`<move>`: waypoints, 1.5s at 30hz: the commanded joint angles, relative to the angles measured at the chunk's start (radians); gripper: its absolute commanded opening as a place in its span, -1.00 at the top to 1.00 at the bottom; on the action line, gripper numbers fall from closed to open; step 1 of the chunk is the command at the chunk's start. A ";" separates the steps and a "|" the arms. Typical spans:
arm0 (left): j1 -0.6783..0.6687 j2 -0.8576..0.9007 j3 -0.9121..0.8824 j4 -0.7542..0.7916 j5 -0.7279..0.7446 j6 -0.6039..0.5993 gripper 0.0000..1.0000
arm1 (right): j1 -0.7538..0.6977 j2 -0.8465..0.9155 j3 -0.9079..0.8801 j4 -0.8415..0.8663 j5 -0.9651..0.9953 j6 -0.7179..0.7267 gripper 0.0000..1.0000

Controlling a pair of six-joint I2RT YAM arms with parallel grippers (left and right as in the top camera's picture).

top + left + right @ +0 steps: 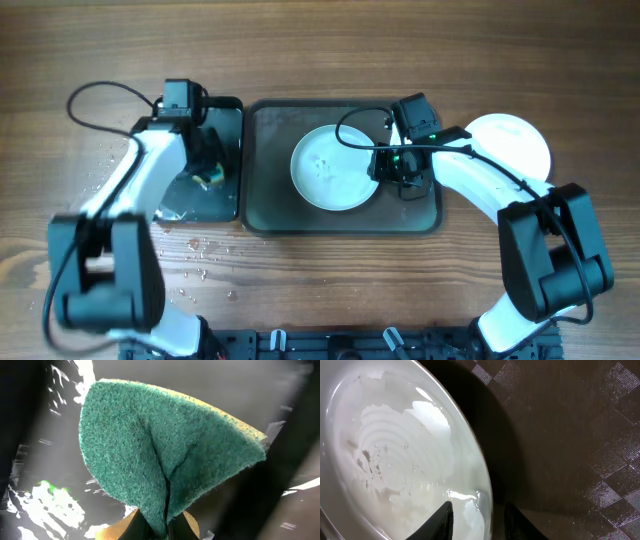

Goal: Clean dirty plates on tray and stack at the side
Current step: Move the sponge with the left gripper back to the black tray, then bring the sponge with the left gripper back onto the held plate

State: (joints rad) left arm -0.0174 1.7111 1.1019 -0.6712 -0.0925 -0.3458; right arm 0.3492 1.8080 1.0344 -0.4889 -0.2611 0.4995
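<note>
left tool (165, 527) is clamped on a folded green sponge (150, 450) above the black tray (225, 120). right tool (480, 522) straddles the rim of a wet plate (395, 460) on the tray (265, 120) (not yet pinching it). a second plate (515, 145) sits on the tabletop (320, 290), right of the tray.

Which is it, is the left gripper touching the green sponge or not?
Touching. The left wrist view shows the sponge creased and pinched in the shut left gripper at the bottom.

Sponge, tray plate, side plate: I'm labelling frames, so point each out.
Sponge (150, 455), left wrist view, green scouring face.
Tray plate (332, 168), overhead view, its centre.
Side plate (515, 140), overhead view, exposed white surface.
</note>
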 commanded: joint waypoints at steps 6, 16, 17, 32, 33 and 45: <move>0.005 -0.280 0.005 0.010 -0.011 0.076 0.92 | 0.007 -0.014 -0.014 0.005 -0.004 0.001 0.13; 0.005 -0.303 0.004 0.028 -0.010 0.107 0.92 | 0.007 -0.014 -0.014 0.010 -0.003 0.001 0.21; 0.005 -0.303 0.004 0.028 -0.010 0.107 0.92 | 0.007 -0.014 -0.014 0.014 -0.003 0.001 0.51; 0.005 -0.303 -0.003 0.028 -0.010 0.108 0.92 | 0.007 -0.014 -0.014 0.025 -0.004 0.001 0.92; 0.005 -0.303 -0.004 0.028 -0.010 0.108 0.92 | 0.007 -0.014 -0.014 0.025 -0.004 0.001 0.91; 0.002 -0.230 -0.002 0.082 -0.007 0.198 0.92 | 0.007 -0.014 -0.014 0.029 -0.004 -0.002 0.91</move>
State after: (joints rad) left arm -0.0174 1.4467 1.1023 -0.6117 -0.0925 -0.2199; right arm 0.3511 1.8080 1.0325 -0.4679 -0.2584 0.4999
